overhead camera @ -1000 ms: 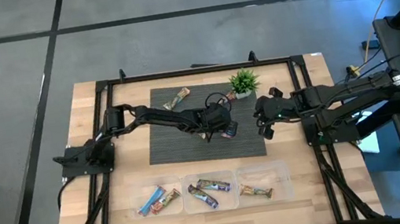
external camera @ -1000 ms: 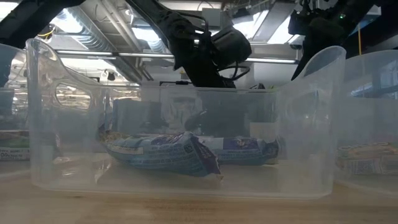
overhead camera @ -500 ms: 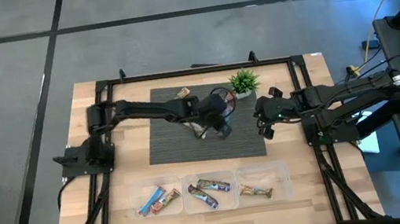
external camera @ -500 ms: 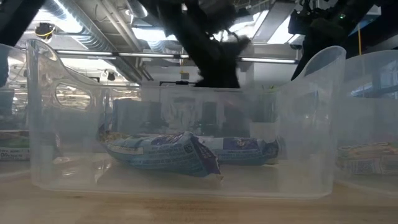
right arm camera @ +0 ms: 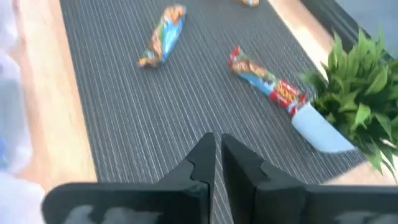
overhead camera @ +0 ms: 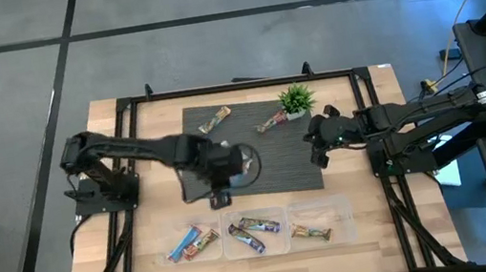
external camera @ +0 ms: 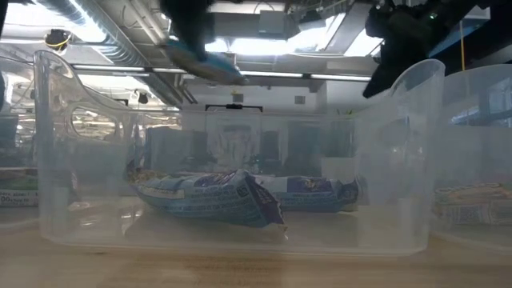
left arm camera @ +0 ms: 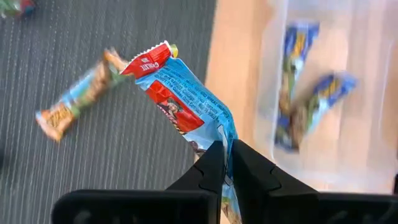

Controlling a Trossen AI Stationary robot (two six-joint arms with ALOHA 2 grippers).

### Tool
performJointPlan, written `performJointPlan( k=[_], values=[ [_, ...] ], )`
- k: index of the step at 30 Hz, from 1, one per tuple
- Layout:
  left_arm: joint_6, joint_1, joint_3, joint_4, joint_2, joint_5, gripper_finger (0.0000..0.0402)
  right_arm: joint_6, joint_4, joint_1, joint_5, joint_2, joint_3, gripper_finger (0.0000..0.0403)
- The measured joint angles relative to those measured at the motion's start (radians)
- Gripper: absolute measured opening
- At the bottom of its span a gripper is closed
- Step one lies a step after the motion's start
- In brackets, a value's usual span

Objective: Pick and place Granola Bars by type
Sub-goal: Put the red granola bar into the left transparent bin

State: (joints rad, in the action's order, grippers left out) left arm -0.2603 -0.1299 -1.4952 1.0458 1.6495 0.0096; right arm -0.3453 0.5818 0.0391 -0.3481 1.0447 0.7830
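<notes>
My left gripper (overhead camera: 223, 179) hovers over the near-left part of the dark mat (overhead camera: 202, 185), shut on a blue-and-red granola bar (left arm camera: 186, 93). That bar also shows in the high view (overhead camera: 245, 160) and as a blur in the low view (external camera: 200, 62). Two more bars lie flat on the mat's far part: one toward its left (overhead camera: 214, 119) and a blue-and-red one (overhead camera: 270, 122) beside the potted plant (overhead camera: 295, 99). My right gripper (overhead camera: 318, 142) hangs shut above the mat's right edge, touching nothing. My left gripper pinches the blue bar between its two fingers near the middle of the wrapper (left arm camera: 225, 142). Part of the bar sticks out past the fingertips, up to its red crimped end (left arm camera: 146, 61). The bar is lifted clear of the mat.
Three clear bins stand in a row along the near edge: the left one (overhead camera: 169, 236) holds a blue bar and a red-and-brown one, the middle one (overhead camera: 283, 239) dark purple ones, the right one (overhead camera: 336, 209) a tan one. A black frame (overhead camera: 217, 89) borders the table.
My left gripper has swung from the mat's middle, near the plant, toward the near-left, carrying the blue bar lifted clear. The bar beside the plant, covered by the arm before, now shows. The right arm has stayed about where it was.
</notes>
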Motion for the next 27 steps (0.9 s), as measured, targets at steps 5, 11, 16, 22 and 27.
performJointPlan(
  k=[5, 11, 16, 22, 27],
  values=[
    [-0.093, -0.112, 0.000, 0.110, -0.001, -0.072, 0.0019, -0.058, -0.113, 0.000, -0.002, 0.000, 0.000, 0.0032],
    [-0.138, -0.234, 0.007, 0.191, -0.020, -0.115, 0.0019, -0.073, -0.252, 0.000, -0.001, 0.000, 0.000, 0.0032],
    [-0.259, -0.359, 0.151, 0.108, -0.131, -0.166, 0.0019, -0.145, -0.316, 0.000, 0.002, 0.000, 0.000, 0.0032],
    [-0.354, -0.487, 0.372, -0.105, -0.268, -0.174, 0.0019, -0.175, -0.367, 0.000, -0.014, 0.000, 0.000, 0.0032],
    [-0.359, -0.553, 0.501, -0.292, -0.294, -0.172, 0.0020, -0.174, -0.421, 0.000, -0.055, 0.000, 0.000, 0.0032]
  ],
)
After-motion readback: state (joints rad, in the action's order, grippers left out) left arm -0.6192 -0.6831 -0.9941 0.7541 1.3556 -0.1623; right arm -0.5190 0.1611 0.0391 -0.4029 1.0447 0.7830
